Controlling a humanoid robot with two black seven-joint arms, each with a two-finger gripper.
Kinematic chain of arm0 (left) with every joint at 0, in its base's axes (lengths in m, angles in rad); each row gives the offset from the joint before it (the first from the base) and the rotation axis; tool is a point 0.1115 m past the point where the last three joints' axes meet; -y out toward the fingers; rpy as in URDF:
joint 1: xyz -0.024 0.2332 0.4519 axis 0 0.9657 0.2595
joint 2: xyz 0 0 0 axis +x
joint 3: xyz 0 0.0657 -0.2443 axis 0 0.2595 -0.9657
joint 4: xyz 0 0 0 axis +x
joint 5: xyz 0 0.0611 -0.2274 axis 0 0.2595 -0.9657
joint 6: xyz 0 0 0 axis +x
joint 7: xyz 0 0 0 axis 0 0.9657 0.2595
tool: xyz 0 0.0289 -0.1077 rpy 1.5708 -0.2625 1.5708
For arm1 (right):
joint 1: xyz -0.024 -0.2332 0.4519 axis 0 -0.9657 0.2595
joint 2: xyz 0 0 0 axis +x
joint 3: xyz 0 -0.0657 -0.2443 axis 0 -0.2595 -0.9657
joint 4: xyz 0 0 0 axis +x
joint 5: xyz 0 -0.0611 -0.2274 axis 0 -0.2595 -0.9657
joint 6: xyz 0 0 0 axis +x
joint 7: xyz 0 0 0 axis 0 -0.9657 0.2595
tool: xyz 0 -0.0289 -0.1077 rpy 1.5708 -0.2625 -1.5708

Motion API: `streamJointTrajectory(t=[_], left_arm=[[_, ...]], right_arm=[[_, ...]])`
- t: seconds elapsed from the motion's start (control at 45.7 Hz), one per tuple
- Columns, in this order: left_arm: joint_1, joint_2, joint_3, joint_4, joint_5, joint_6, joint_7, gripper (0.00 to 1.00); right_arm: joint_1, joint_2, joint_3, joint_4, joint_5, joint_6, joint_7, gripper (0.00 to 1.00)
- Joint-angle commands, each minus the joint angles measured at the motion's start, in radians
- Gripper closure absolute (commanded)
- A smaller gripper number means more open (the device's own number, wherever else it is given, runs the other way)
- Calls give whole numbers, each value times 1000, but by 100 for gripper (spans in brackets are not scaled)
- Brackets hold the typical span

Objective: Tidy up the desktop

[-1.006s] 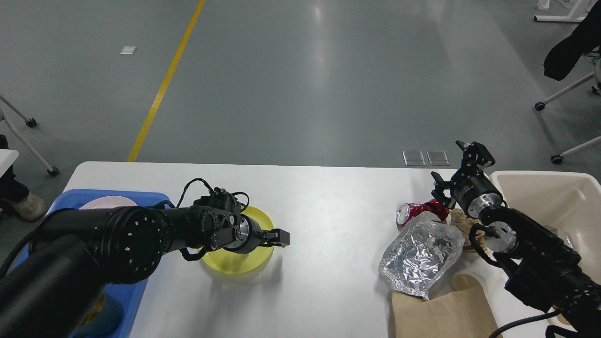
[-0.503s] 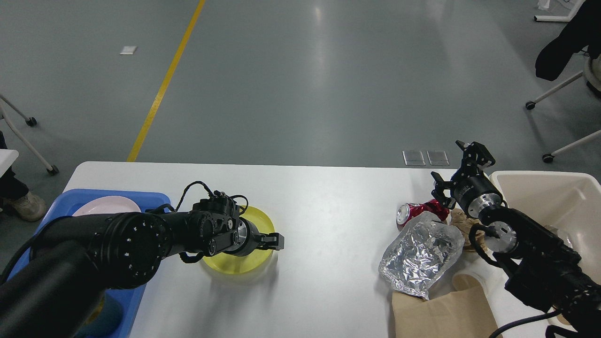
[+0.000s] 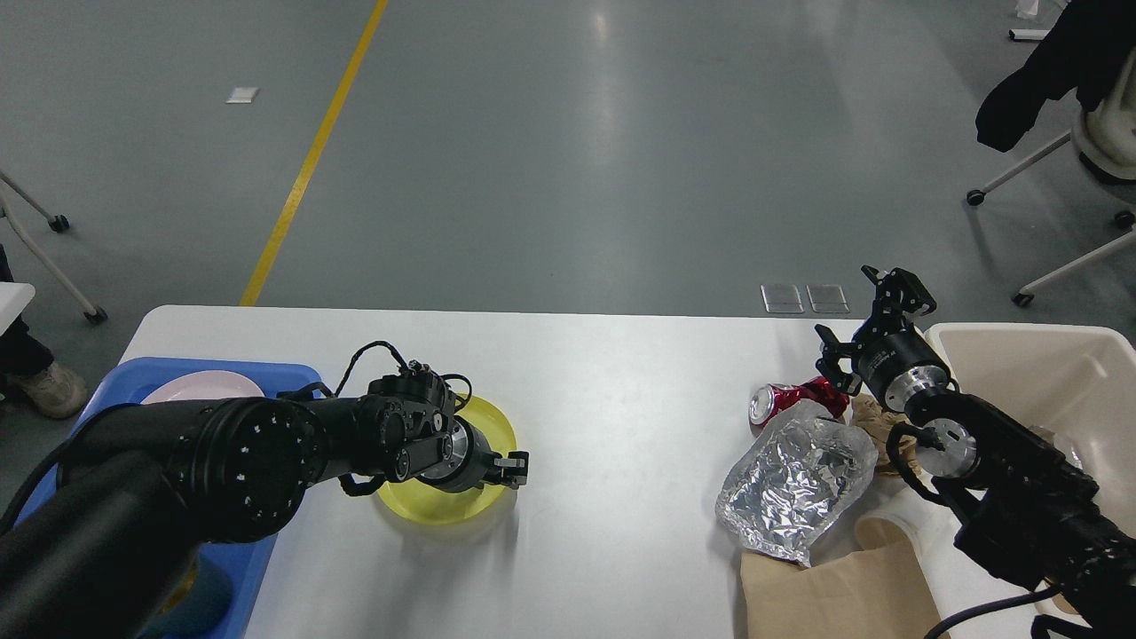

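Note:
The white desktop [image 3: 621, 382] fills the lower half of the head view. A yellow plate [image 3: 484, 424] lies on its left part. My left gripper [image 3: 513, 469] hangs low over the plate's right rim, its fingers too dark and close together to tell apart. On the right lie a crushed red can [image 3: 785, 399], a crumpled foil bag [image 3: 794, 479], crumpled brown paper [image 3: 874, 424] and a brown paper bag [image 3: 843, 590]. My right gripper [image 3: 850, 311] stands open just behind the can, holding nothing.
A blue tray [image 3: 133, 377] holding a pink plate [image 3: 204, 388] sits at the left edge, mostly hidden by my left arm. A beige bin [image 3: 1047, 373] stands at the right edge beside my right arm. A wheeled chair [image 3: 1065, 133] is on the floor beyond.
My left gripper has dropped and pulled back toward me, onto the yellow plate's right rim. The right arm has not moved. The chair behind has rolled left.

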Motion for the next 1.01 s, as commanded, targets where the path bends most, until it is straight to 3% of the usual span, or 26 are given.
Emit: streamJointTrajectory(t=[0.0,0.372,0.787,0.984], left_arm=[[-9,-1,3,0,0,-54,0,80],[-29,-1,12,-3,0,-137,3,100],[-35,-1,12,-3,0,-152,8,100],[-84,0,8,-5,-2,-276,14,100]], right_arm=[[0,0,-1,0,0,0,0,0],[0,0,1,0,0,0,0,0],[0,0,-1,0,0,0,0,0],[0,0,1,0,0,0,0,0]])
